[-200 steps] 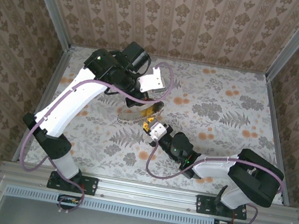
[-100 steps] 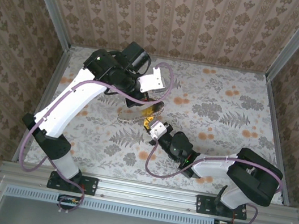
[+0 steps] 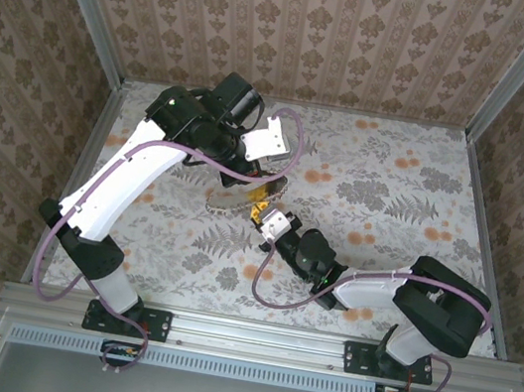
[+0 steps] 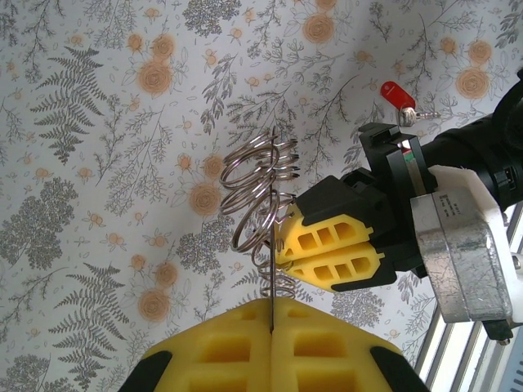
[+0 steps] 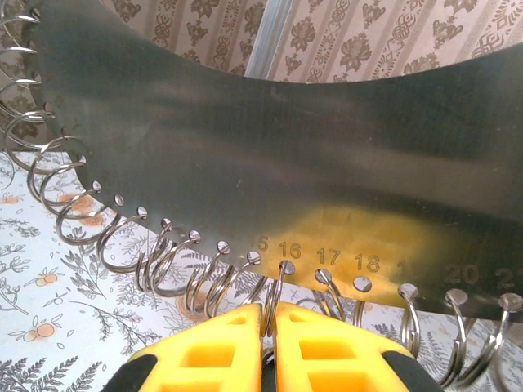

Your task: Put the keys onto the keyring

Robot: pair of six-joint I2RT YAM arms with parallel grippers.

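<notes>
Right wrist view puts the ring (image 5: 280, 287) dead ahead. It hangs from the hole marked 16 in the plate (image 5: 286, 139), and my right fingers (image 5: 327, 347) are pinched narrow on its lower arc, with the wire between the pads. More rings (image 5: 163, 261) hang from the holes on either side, running off toward 9 and 3 o'clock along the plate's lower edge.

In the left wrist view my left fingers (image 4: 319, 347) are closed flat on the plate. It shows edge-on as a thin dark line rising toward 12 o'clock, so the rings stack along it like a coil. My right fingers come onto that stack from 3 o'clock.

The red key (image 4: 397, 95) lies flat on the worktop (image 4: 98, 204), at about 1 o'clock from the pinch. It is well apart from the ring and touches neither set of fingers. Its long axis runs from 10 to 4 o'clock, red head at the 10 end and blade at the 4 end, just beyond my right wrist.

I judge the right arm to be the nearer one to the key. Both sets of fingers are full, though, so no key goes on until one lets go. The left steadies the plate and seems the one to leave alone. The blade is thin and lies flat, so the red head looks the safer place to grip.
</notes>
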